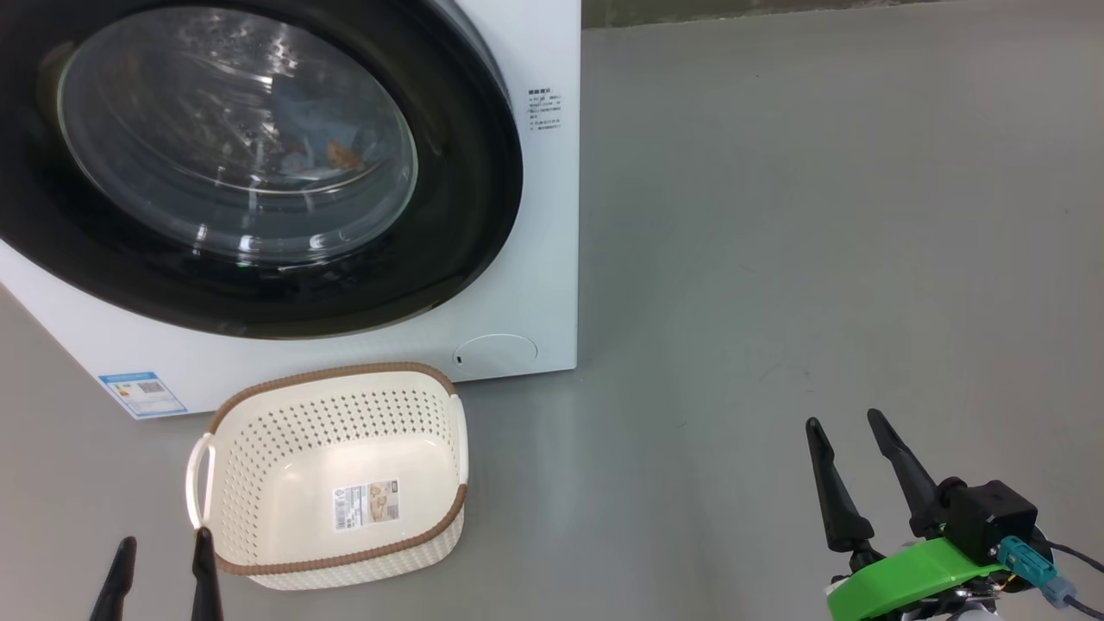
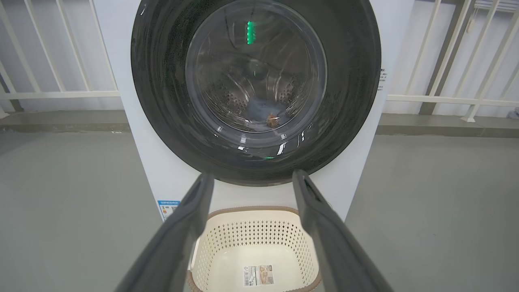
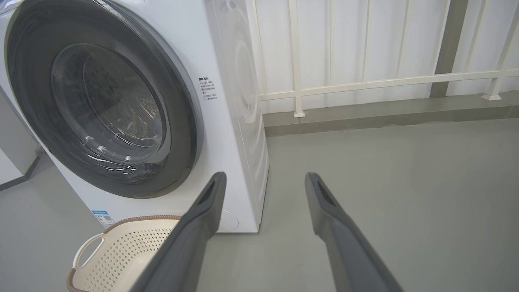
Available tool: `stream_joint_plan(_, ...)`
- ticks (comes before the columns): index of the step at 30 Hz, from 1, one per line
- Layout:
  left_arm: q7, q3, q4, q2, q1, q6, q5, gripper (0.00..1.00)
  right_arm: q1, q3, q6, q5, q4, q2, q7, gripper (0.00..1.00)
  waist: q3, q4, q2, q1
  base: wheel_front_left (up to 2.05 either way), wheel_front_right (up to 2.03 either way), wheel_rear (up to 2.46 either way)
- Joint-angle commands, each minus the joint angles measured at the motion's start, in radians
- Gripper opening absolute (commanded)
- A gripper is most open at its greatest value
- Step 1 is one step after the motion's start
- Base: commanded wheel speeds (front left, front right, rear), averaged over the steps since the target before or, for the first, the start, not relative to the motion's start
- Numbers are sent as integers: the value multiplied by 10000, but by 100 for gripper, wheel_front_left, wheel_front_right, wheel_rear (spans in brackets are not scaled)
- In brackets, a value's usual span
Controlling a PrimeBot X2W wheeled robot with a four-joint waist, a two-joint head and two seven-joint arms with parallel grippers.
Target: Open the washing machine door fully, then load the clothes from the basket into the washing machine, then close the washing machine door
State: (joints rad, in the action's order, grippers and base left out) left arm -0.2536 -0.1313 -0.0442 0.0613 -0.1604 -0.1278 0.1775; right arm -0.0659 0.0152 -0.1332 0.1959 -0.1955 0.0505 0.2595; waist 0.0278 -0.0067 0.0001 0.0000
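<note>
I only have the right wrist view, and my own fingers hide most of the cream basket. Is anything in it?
Observer: No. The cream perforated plastic basket is empty apart from a label sticker on its floor.
Operator: Where are the clothes?
Observer: The light-blue printed fabric clothes lie inside the white washing machine, behind the glass of its round black-rimmed door.
Operator: And my left pincer?
Observer: The left pincer is open, holding nothing, aimed at that door.

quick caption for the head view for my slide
Washing machine door shut with the clothes inside, empty basket on the floor before it, left gripper and right gripper open.
</note>
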Motion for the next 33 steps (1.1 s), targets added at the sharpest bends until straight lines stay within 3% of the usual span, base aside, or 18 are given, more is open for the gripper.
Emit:
stream_joint_plan(1,-82,-265,294,107,147,-29,-10,100,-94,-207,25,57,250,-3,23,100,-1,5,-1,0,0,0,0)
stream_joint_plan(2,0,53,16,11,-1,0,4,0,0,2,0,2,0,-2,2,0,-1,5,-1,0,0,0,0)
stream_joint_plan(13,254,137,-541,-203,128,0,839,0,146,20,1,829,-490,-19,-229,0,-40,11,-1,22,0,0,0)
stream_joint_plan(18,366,144,-599,-196,217,-1,1300,0,124,44,2,1288,-499,-12,-341,0,-30,13,-1,2,0,0,0)
stream_joint_plan(33,789,160,-791,-174,551,-5,3019,0,44,145,5,2993,-505,8,-767,0,-54,20,-1,0,0,0,0)
